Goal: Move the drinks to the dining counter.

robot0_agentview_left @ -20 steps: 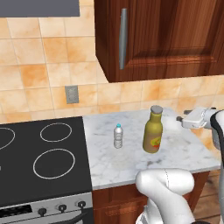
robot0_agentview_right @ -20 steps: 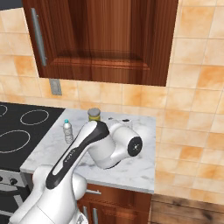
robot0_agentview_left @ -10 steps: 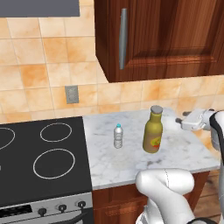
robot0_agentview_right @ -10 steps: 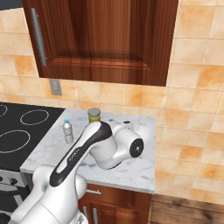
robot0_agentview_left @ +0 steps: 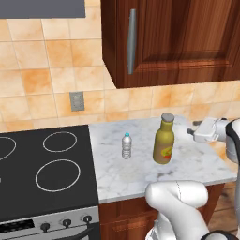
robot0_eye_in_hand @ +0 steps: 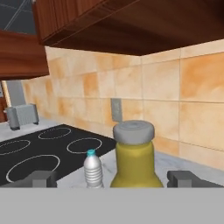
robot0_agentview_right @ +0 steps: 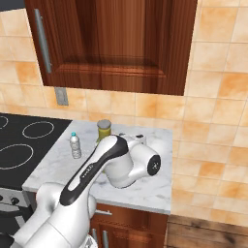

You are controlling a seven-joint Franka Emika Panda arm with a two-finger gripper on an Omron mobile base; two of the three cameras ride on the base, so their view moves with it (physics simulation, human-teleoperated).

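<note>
Hand view: end effector (robot0_eye_in_hand: 112,178) spread wide around amber bottle (robot0_eye_in_hand: 133,157); label (robot0_agentview_left: 164,151) writing unreadable.

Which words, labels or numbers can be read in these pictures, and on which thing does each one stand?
Amber bottle: a yellow-red label faces the left base camera, but any print on it is too blurred to read.
Water bottle: no label can be made out.
Stove: white burner rings and front knobs, no numbers legible.
Nothing here can be quoted as text.
</note>
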